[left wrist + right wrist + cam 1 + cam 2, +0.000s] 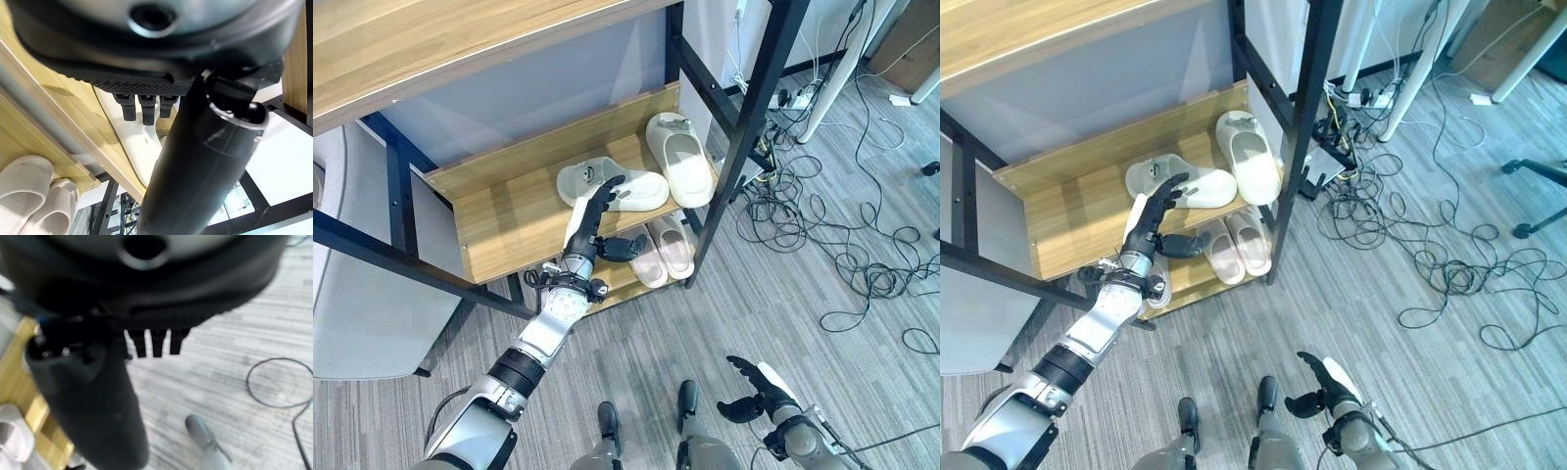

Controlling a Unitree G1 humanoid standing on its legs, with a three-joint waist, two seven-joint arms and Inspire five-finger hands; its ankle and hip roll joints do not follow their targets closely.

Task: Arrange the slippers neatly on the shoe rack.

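On the middle shelf of the shoe rack [509, 230] lie two cream slippers. One slipper [631, 188] lies crosswise near the front edge; the other slipper [680, 157] points toward the back, at the shelf's right end. My left hand [592, 217] reaches up to the crosswise slipper, its fingers straight and its fingertips over the slipper's middle. The left wrist view shows those fingers [143, 107] stretched over the pale slipper [142, 147]. My right hand [756, 394] hangs low over the floor, open and holding nothing.
A pair of pale pink slippers [664, 250] sits on the bottom shelf under the cream ones. A black upright post [744, 147] bounds the rack's right front corner. Tangled cables [842, 245] cover the grey carpet to the right, near white table legs [827, 83].
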